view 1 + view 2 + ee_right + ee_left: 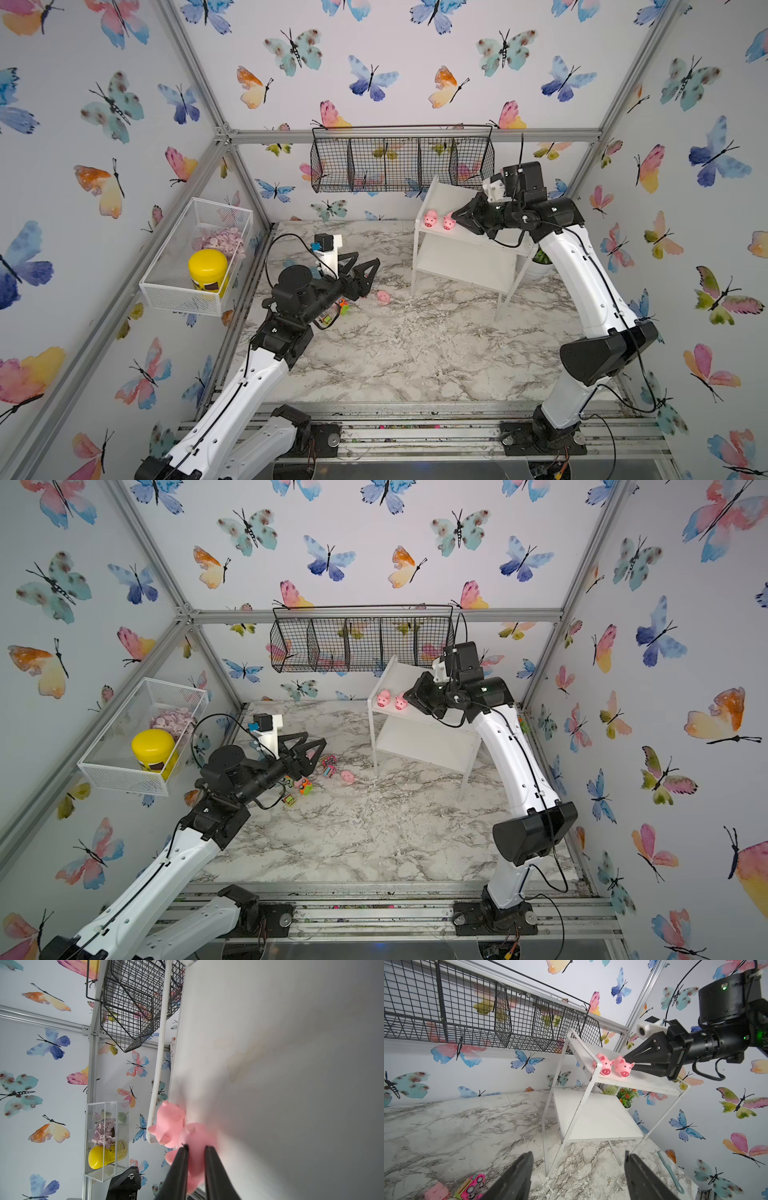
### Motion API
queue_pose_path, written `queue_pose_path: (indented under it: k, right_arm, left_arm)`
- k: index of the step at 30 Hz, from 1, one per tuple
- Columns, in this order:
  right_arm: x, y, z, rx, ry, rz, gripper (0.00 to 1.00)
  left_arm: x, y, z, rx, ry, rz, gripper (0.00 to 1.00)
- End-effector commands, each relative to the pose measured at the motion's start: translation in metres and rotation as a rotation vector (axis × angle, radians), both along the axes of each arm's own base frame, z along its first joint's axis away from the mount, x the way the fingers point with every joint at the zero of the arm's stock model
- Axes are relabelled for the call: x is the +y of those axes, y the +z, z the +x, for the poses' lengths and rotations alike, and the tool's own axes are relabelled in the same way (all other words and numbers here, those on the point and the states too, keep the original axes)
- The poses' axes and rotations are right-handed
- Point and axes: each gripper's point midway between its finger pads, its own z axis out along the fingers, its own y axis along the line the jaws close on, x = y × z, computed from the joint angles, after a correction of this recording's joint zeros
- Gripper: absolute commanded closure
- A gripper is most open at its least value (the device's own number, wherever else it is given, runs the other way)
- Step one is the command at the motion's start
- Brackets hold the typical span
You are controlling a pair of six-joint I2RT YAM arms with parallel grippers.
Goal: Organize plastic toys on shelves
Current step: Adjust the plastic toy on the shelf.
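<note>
My right pincer (pixel 628 1059) reaches over the top board of the shelf (pixel 643 1082), jaws nearly together either side of the rump of a pink pig (pixel 623 1068); whether they press it I cannot tell. The pig stands upright, long axis across my reach, snout pointing out over the front of the shelf, beside a second pig (pixel 605 1065) facing likewise at the board's end. A black wire basket (pixel 488 1012) hangs behind and above. My left pincer (pixel 578 1154) gapes wide and empty, near a pink truck (pixel 471 1186).
</note>
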Motion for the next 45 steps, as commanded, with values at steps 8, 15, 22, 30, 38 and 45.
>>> queue_pose_path:
  k: [8, 15, 22, 30, 38, 45]
  right_arm:
    - [0.007, -0.011, 0.002, 0.021, 0.074, -0.006, 0.79]
    - [0.012, -0.011, 0.0, 0.025, 0.101, 0.016, 0.78]
    - [0.012, -0.011, -0.002, 0.029, 0.106, 0.018, 0.78]
    - [0.015, -0.014, -0.002, 0.038, 0.117, 0.03, 0.76]
    - [0.016, -0.017, 0.0, 0.045, 0.115, 0.031, 0.76]
    - [0.016, -0.015, 0.002, 0.041, 0.106, 0.034, 0.75]
  left_arm:
    - [0.004, 0.017, -0.004, -0.05, 0.005, 0.002, 0.26]
    - [0.004, 0.015, -0.003, -0.049, 0.008, 0.005, 0.26]
    - [0.004, 0.014, -0.003, -0.049, 0.008, 0.009, 0.25]
    - [0.002, 0.014, -0.002, -0.049, 0.004, 0.009, 0.26]
    - [0.004, 0.014, -0.003, -0.051, 0.008, 0.01, 0.25]
    - [0.004, 0.013, -0.002, -0.051, 0.008, 0.011, 0.25]
